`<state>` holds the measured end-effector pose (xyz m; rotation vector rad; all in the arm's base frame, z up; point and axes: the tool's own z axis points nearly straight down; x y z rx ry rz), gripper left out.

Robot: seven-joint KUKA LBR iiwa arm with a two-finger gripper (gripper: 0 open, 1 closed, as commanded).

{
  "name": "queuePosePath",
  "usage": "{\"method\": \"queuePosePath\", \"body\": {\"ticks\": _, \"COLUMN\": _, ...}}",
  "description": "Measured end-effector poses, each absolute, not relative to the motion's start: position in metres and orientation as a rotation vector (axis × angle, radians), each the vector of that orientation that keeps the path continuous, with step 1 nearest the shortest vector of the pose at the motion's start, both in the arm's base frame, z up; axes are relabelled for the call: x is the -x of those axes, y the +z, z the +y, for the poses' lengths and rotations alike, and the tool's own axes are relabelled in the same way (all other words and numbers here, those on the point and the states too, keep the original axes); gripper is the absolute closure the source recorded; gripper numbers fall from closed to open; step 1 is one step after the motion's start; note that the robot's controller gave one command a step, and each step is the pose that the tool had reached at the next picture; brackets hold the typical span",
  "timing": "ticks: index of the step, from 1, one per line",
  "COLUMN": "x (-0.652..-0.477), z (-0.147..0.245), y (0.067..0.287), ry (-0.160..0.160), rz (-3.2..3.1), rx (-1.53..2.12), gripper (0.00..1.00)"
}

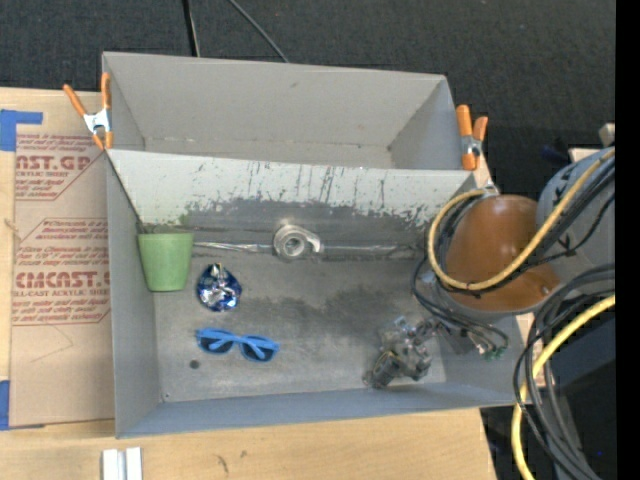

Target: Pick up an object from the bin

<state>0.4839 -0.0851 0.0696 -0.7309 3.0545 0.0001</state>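
**Robot claw low in the front right corner of a bin, nothing visibly grasped**

The claw (pixel 403 356) is a dark, tangled-looking metal shape set low over the floor of the grey metal bin (pixel 270 118), close to its front wall and right-hand corner. Whether it is open or closed cannot be told, and nothing can be made out in its grip. Just behind and to the right of it sits the arm's rounded orange cover (pixel 495 248), ringed by looping cables (pixel 560 368).

No loose thing is visible under the claw. All four lie away from it, towards the left of the view. Level with the claw and well apart from it is a pair of bright blue sunglasses (pixel 238 344), lying flat. Farther back and left is a small silver ring-shaped item (pixel 294 241), against the foot of the rear wall. Beyond the sunglasses lies a crumpled, shiny blue wrapper-like piece (pixel 217 288), and farthest off a pale green cup (pixel 165 260) leans at the left wall.

The pick appears not yet made. The next move probably calls for lifting clear, travelling left and settling squarely over one thing; the thin, flat sunglasses would need a low, exact grip.
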Motion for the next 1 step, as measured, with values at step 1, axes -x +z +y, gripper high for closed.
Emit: {"method": "queuePosePath", "body": {"ticks": 1, "x": -0.4963, "z": -0.0709, "y": 0.2046, "ry": -0.004, "rz": 3.055, "rx": 0.693, "gripper": 1.0}}
